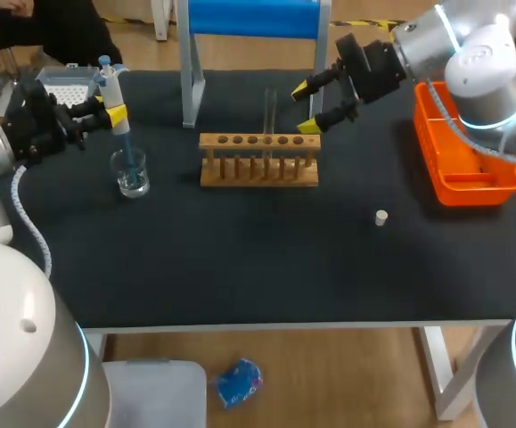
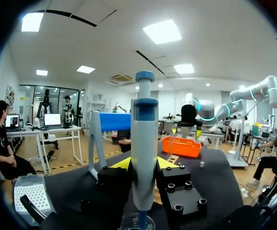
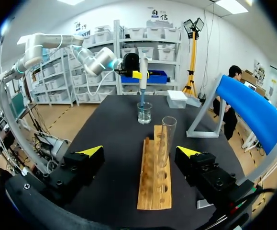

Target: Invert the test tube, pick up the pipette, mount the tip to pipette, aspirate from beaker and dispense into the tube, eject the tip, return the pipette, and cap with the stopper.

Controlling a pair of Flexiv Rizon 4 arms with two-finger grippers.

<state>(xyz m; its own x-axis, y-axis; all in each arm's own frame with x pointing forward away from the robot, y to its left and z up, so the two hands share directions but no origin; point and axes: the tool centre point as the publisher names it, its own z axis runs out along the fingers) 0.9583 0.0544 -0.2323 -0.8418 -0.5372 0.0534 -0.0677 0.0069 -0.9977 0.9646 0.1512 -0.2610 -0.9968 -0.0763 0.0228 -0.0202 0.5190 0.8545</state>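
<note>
Nearest the front edge of the matte black desk point(image 1: 240, 267) lies the stopper point(image 1: 380, 217), a small pale cylinder, standing well apart from everything else. Behind it stands the wooden rack point(image 1: 258, 169), a plank frame with a row of round holes. The clear glass test tube point(image 1: 269, 109) stands upright in it. To the left sits a clear glass beaker point(image 1: 133, 181). The pipette point(image 1: 115, 94), grey-barrelled with a blue cap, hangs upright with its blue lower end inside the beaker's mouth. The left jaws are closed on its barrel from both sides. The right jaws stand wide apart just beyond the rack, holding nothing, the tube ahead between them and untouched. Farther right is an orange plastic bin point(image 1: 445, 187).
</note>
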